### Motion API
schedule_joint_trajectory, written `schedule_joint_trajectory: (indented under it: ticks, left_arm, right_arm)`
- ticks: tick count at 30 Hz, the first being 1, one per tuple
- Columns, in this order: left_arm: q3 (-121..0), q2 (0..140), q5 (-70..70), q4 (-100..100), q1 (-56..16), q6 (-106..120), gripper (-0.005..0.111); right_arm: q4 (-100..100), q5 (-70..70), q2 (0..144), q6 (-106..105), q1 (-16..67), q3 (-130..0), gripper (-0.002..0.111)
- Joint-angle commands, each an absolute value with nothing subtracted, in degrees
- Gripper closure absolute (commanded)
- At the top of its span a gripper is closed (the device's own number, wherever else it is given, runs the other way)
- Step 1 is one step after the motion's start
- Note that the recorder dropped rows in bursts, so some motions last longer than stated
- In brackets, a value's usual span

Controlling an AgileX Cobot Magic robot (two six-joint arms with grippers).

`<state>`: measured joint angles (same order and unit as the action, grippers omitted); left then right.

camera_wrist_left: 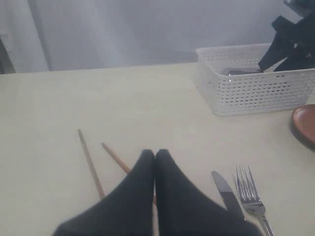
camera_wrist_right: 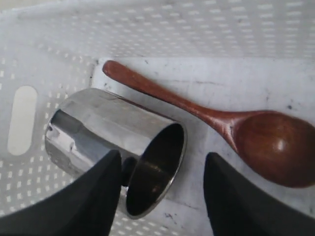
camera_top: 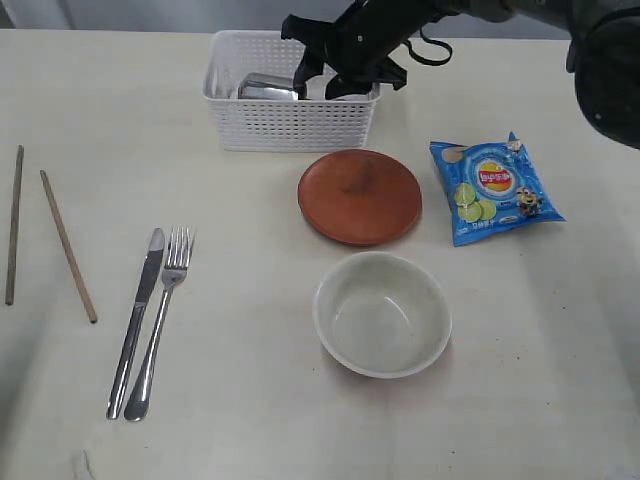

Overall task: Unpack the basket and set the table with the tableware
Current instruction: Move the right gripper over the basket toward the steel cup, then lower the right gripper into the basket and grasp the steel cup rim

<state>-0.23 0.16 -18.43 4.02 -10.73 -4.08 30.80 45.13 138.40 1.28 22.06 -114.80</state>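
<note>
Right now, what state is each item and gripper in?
basket, upright, not empty
cup, on its side
spoon, lying flat
plate, on table, empty
bowl, upright, empty
knife and fork, laid side by side
chopsticks, on table, apart
chip bag, flat on table
left gripper, shut, empty
right gripper, open above cup

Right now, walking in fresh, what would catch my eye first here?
The black right gripper reaches into the white basket at the back, open over a tipped steel cup beside a wooden spoon. Nearer, a bright blue chip bag lies beside the brown plate.
</note>
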Motion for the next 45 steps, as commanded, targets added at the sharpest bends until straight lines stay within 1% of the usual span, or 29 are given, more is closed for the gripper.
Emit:
schedule_joint_trajectory:
  ticks: [1, 5, 9, 13, 17, 19, 21, 23, 25, 28, 32, 35, 38, 45]
  left_arm:
    - [0.0, 0.0, -18.3, 4.2, -10.6, -4.1, 0.107]
    - [0.0, 0.0, -18.3, 4.2, -10.6, -4.1, 0.107]
    - [0.0, 0.0, -18.3, 4.2, -10.6, -4.1, 0.107]
    - [0.0, 0.0, -18.3, 4.2, -10.6, -4.1, 0.107]
    - [0.0, 0.0, -18.3, 4.2, -10.6, -4.1, 0.107]
    - [0.0, 0.0, -18.3, 4.2, -10.6, -4.1, 0.107]
    - [0.0, 0.0, -18.3, 4.2, -10.6, -4.1, 0.107]
    - [0.0, 0.0, -18.3, 4.2, -10.6, -4.1, 0.107]
    - [0.0, 0.0, -18.3, 4.2, -10.6, -4.1, 0.107]
    - [0.0, 0.0, -18.3, 4.2, -10.6, -4.2, 0.107]
    - [0.0, 0.0, -18.3, 4.2, -10.6, -4.2, 0.107]
    - [0.0, 0.0, -18.3, 4.2, -10.6, -4.2, 0.107]
    - [0.0, 0.0, -18.3, 4.2, -10.6, -4.2, 0.107]
    - [0.0, 0.0, -18.3, 4.2, -10.6, -4.2, 0.107]
  right_arm:
    - [19.3, 50.3, 136.8, 6.0, 21.0, -114.7, 0.059]
    - [17.5, 51.9, 135.5, 6.2, 19.4, -114.7, 0.059]
    - [16.7, 52.5, 134.0, 6.2, 16.2, -114.7, 0.059]
    - [16.0, 56.4, 133.7, 6.2, 12.1, -114.7, 0.059]
    - [16.6, 55.4, 131.8, 4.5, 11.0, -114.7, 0.059]
    - [21.5, 54.4, 130.2, -0.6, 11.2, -114.7, 0.059]
    - [33.7, 54.9, 129.4, -9.4, 11.2, -114.7, 0.059]
    - [40.8, 55.9, 129.2, -15.3, 11.2, -114.7, 0.059]
    - [43.1, 56.0, 129.1, -17.2, 11.9, -114.7, 0.059]
    - [37.9, 55.1, 129.1, -15.7, 14.0, -114.7, 0.059]
    - [20.6, 52.0, 129.1, -6.1, 18.0, -114.7, 0.059]
    - [12.9, 50.0, 129.1, -0.4, 19.7, -114.7, 0.059]
    - [11.2, 49.2, 129.2, 3.5, 19.8, -114.7, 0.059]
    - [12.5, 52.1, 131.8, 3.7, 19.4, -114.7, 0.059]
